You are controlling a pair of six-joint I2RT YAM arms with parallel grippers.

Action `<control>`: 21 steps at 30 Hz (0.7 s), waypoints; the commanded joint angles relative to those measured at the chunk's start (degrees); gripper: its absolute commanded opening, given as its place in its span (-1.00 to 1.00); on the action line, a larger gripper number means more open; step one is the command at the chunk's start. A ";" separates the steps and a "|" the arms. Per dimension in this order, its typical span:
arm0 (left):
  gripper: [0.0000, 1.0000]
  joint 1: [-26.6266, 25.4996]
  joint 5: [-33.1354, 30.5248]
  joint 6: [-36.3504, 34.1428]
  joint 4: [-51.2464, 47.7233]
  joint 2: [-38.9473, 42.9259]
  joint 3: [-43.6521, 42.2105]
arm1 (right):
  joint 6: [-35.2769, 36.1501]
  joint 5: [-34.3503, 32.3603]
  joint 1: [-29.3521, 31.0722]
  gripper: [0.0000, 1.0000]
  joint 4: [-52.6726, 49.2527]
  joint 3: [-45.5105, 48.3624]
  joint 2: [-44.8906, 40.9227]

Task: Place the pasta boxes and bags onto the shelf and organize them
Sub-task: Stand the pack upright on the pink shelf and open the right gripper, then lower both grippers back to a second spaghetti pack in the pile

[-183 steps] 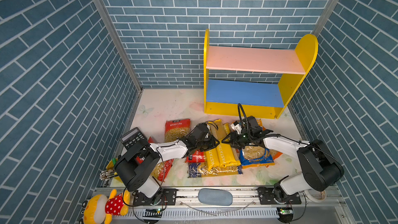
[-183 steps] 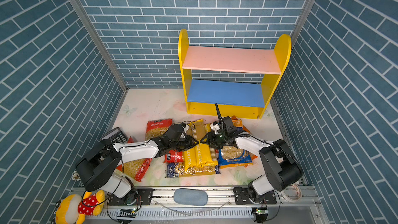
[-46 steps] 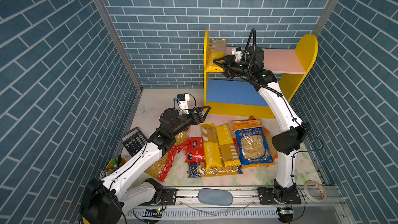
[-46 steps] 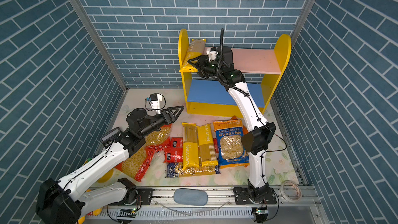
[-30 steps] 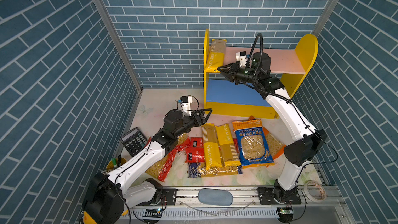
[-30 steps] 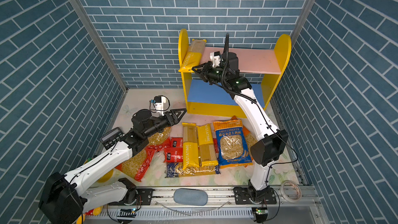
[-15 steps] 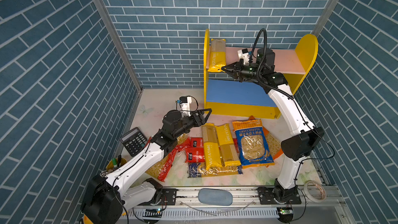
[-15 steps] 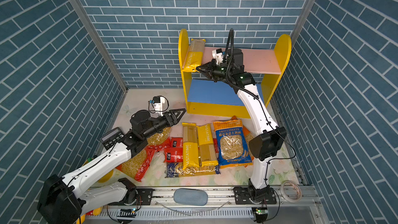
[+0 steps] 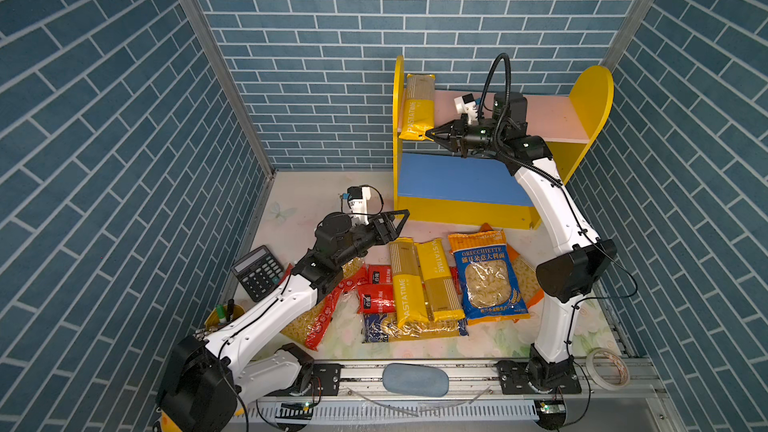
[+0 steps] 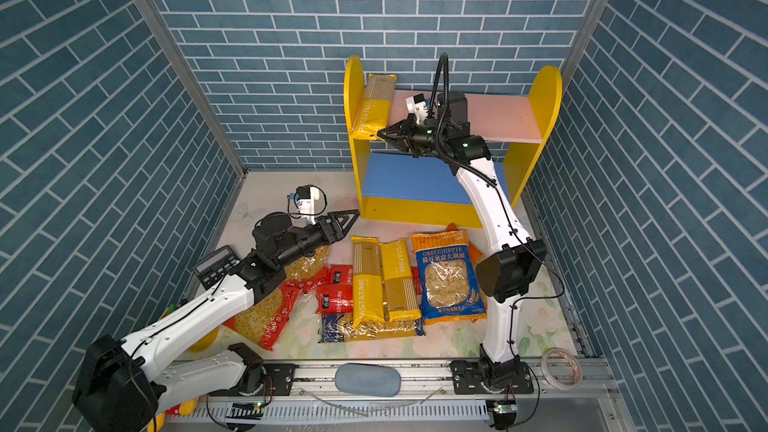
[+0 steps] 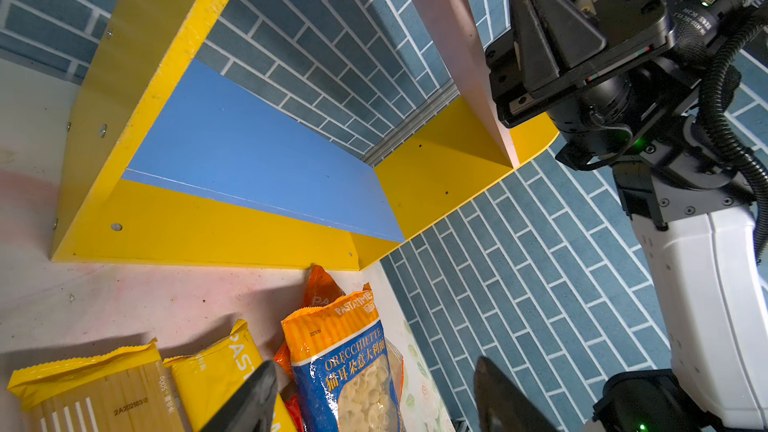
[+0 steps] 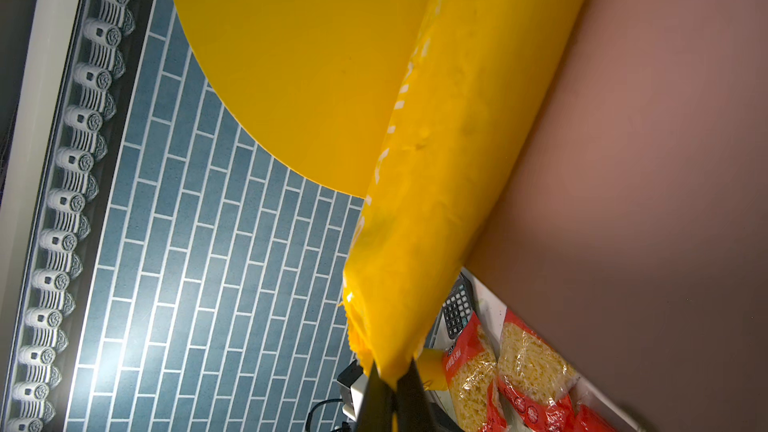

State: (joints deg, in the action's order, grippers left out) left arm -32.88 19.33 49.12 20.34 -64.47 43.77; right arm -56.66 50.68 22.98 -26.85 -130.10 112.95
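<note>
Lying flat on the tabletop [image 9: 320, 197] nearest the rail is a heap of pasta packs. Two yellow PASTATIME packs [image 9: 409, 288] sit side by side, their near ends over a blue spaghetti bag [image 9: 374, 326] that lies crosswise. Small red bags [image 9: 376, 297] lie to their left. A blue ORECCHIETTE bag [image 9: 486, 280] lies to their right, resting on an orange bag [image 9: 530, 280]. A long red macaroni bag [image 9: 328, 313] lies partly under the left arm, and a black calculator [image 9: 259, 272] sits by the left wall.

The left claw [image 9: 400, 224] is held well up between the heap and the shelf [image 9: 590, 93], jaws wide and holding nothing.

Farther back, on the shelf's pink upper board, a third PASTATIME pack [image 9: 417, 110] runs front to back along the left side panel, its near end overhanging the front edge. The right claw [image 9: 429, 133] is closed on that overhanging end. In the right wrist view the yellow film is pinched between the fingertips [image 12: 376, 405].
</note>
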 commanded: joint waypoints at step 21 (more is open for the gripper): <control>0.79 0.16 -6.53 -4.16 -13.26 2.07 -0.74 | 6.68 2.51 -2.22 0.20 15.40 37.32 -23.45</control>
State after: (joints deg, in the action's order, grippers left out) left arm -32.91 14.46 47.37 12.38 -63.40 43.72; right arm -51.88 54.65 21.82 -17.12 -101.60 96.16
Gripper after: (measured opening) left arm 0.893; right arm 0.600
